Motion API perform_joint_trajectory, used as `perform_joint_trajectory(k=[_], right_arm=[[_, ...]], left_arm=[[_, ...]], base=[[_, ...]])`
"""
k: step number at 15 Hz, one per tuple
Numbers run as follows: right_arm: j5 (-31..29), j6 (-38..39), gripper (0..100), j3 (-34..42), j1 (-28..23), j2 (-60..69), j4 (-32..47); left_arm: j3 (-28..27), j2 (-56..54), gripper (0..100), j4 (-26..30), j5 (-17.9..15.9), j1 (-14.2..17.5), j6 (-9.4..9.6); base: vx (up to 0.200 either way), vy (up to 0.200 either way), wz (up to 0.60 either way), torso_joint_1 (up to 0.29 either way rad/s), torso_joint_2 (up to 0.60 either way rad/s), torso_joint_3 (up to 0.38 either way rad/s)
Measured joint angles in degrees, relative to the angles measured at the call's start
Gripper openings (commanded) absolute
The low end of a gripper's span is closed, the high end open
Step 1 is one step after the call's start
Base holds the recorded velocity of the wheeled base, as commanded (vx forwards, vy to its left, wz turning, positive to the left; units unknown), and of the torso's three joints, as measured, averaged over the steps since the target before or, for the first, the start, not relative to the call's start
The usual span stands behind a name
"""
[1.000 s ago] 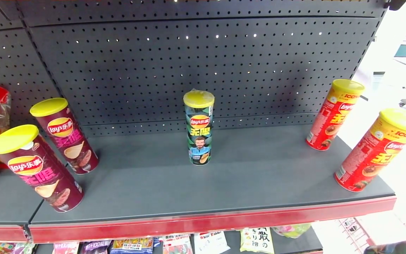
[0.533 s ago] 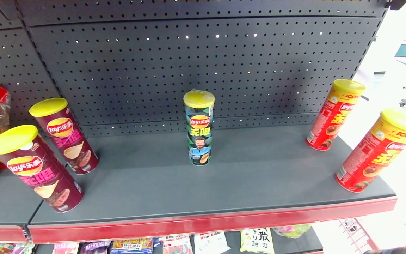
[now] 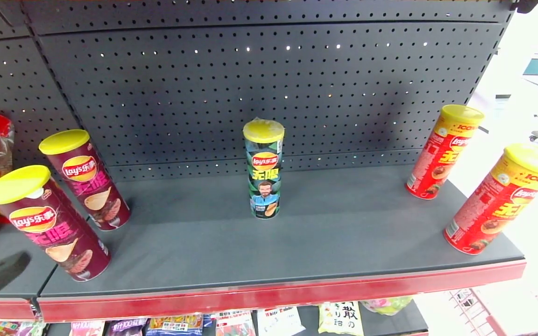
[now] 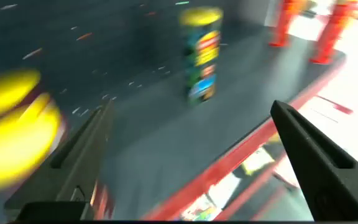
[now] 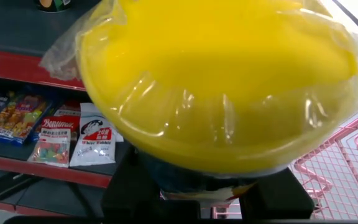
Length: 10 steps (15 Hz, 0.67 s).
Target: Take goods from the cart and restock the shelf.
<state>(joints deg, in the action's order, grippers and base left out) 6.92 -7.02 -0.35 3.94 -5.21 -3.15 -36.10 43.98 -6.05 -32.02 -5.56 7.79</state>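
Two fingers of the left gripper, wide and empty, now edge in beside the shelf's purple cans. The right gripper clasps a yellow-lidded can by the cart, so shelving it seems next.

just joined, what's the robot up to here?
Restocking is in progress. The right hand grips a film-wrapped, yellow-lidded chip can near the pink cart. The left hand is open and empty at the left end of the shelf, beside the front maroon can. A green can stands mid-shelf, and two red cans stand at the right end.
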Motion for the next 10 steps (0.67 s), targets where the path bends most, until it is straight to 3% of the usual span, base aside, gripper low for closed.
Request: perform_joint_trajectory(k=[4,7,8,10], right_arm=[[-0.57,-0.33,0,0.00,0.07,0.02,0.00],[-1.45,-0.34,0,0.00,0.07,0.00,0.00],[-1.49,-0.34,0,0.00,0.07,0.02,0.00],[-1.51,-0.34,0,0.00,0.02,0.00,0.00]], left_arm=[[-7.20,22.33,100,-7.94,-7.52,-6.49,3.58],[-13.40,35.54,100,-9.63,-9.33,-9.05,11.80],[-16.25,39.28,100,-9.85,-9.61,-9.51,13.64],[-20.80,44.91,100,-9.83,-9.79,-10.59,14.81]], base=[[0.000,0.000,0.00,0.000,0.00,0.000],[0.000,0.000,0.00,0.000,0.00,0.000],[0.000,0.000,0.00,0.000,0.00,0.000],[0.000,0.000,0.00,0.000,0.00,0.000]])
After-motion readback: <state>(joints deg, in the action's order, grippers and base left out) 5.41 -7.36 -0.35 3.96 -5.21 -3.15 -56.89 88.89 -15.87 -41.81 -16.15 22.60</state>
